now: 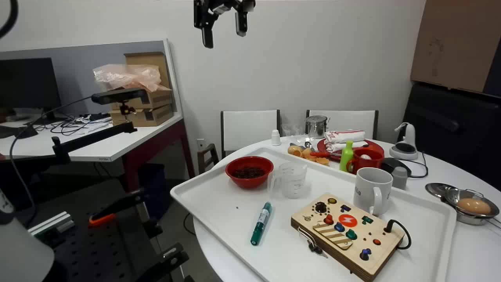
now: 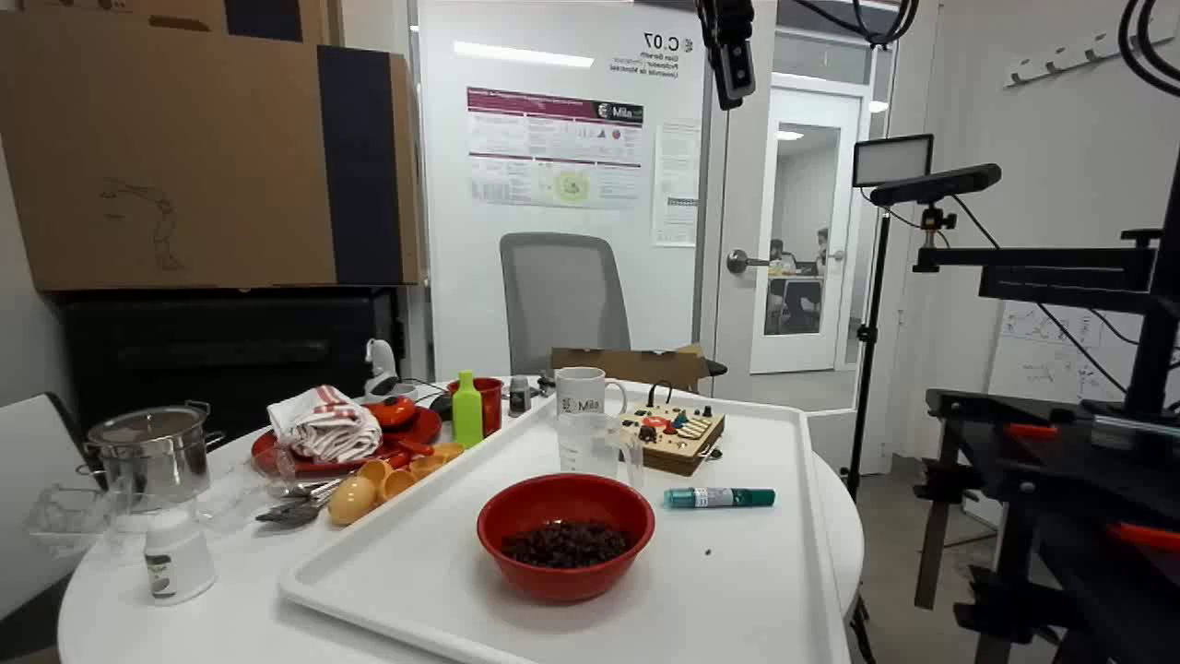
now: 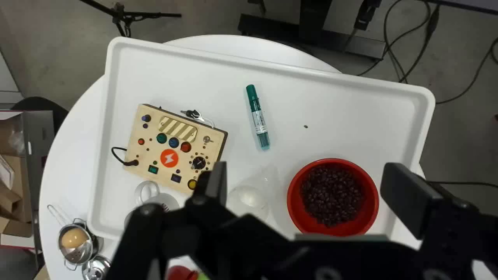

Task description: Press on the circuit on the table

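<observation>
The hand [image 1: 224, 34] hangs high above the surface [image 1: 219, 197], its two fingers [image 1: 208, 38] spread and the gap between them bare; it touches nothing. Below, in an exterior view, the red bowl [image 1: 250, 182] of dark beans [image 1: 249, 172] sits to the left, with a transparent measuring cup [image 1: 293, 181] just to its right and a green marker pen [image 1: 261, 223] lying nearer. The circuit [image 1: 347, 231] lies flat at the near right of the surface, buttons [image 1: 339, 226] upward, its black wire [image 1: 409, 237] plugged in at the right end, the white mug [image 1: 368, 188] just beside its far edge.

As for progress, no press is under way: the hand is well apart from the circuit, and whether any button has been pressed cannot be told. On that footing, I judge the whole job as left to do: move across to the circuit, probably draw the fingers together, come down on a button, press and lift clear. Which button is wanted, the task does not say
</observation>
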{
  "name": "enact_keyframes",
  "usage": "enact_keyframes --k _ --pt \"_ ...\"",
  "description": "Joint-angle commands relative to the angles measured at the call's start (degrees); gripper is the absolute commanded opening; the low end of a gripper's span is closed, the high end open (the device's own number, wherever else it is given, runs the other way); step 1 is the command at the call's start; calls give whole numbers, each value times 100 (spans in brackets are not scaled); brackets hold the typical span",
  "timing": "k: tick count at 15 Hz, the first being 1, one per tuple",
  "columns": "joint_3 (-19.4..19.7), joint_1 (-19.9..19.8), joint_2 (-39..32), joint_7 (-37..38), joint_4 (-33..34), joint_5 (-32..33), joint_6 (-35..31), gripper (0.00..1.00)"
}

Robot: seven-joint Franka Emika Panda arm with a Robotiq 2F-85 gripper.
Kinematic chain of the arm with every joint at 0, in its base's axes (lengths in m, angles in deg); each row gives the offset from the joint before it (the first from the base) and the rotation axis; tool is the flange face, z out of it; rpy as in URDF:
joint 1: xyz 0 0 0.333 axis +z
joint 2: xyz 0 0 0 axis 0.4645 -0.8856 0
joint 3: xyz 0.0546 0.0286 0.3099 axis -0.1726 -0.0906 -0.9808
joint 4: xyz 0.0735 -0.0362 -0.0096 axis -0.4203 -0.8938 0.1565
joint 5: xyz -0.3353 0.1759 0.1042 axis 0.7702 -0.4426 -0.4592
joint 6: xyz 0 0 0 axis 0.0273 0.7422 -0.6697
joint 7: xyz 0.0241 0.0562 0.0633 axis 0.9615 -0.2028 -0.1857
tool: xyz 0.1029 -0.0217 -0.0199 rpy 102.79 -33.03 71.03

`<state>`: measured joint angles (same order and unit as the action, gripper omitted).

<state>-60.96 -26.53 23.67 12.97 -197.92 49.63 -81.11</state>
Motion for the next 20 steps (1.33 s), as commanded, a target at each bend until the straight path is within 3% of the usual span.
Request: enact_keyframes --k 1,13,20 --pt "103 112 -6 19 10 19 13 100" --pt "719 -345 -1102 1142 374 503 -307 100" --pt "739 -276 -998 953 331 428 -300 100"
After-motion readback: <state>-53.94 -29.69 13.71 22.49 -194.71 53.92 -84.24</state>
